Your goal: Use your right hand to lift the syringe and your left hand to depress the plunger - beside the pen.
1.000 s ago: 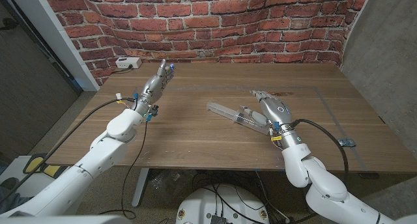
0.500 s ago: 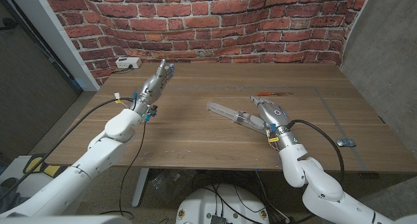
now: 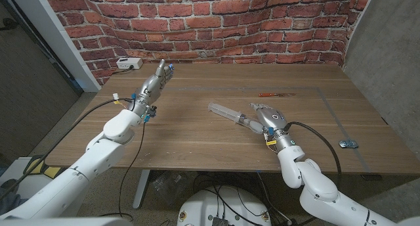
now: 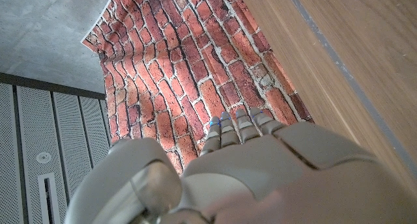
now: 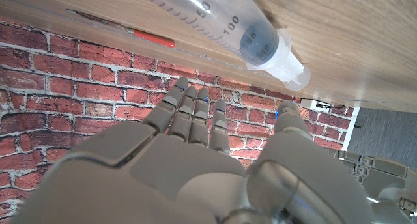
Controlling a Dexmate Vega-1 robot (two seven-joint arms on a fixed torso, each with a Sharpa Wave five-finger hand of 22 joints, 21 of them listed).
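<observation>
One syringe [image 3: 231, 113] lies flat on the wooden tabletop [image 3: 197, 134], a little to the right of its middle, with its long axis running on a diagonal from the far left toward the near right. Its clear barrel forms the far-left part; the near-right end sits just beside the right hand [image 3: 269, 115]. The right wrist view shows the barrel's printed scale, the dark stopper inside and a white tapered tip [image 5: 290, 61] at one end; which end that is in the head view cannot be told. The pen [image 3: 274, 93], thin and red-orange, lies farther back on the tabletop, near the syringe but apart from it, its long axis roughly across the table.

The right hand is low over the tabletop at the syringe's near-right end. Its fingers [image 5: 189, 110] reach forward side by side and only slightly parted, with the thumb set off to one side. They hold nothing, and whether they touch the syringe cannot be told.

The left hand [image 3: 155, 85] is raised above the far-left part of the tabletop, well apart from the syringe. Its fingers [image 4: 238, 126] are straight and pressed close together, pointing toward the brick wall [image 3: 197, 22], and they hold nothing.

A small white box [image 3: 128, 63] sits at the far-left corner, and a small grey object [image 3: 348, 143] lies near the right edge.
</observation>
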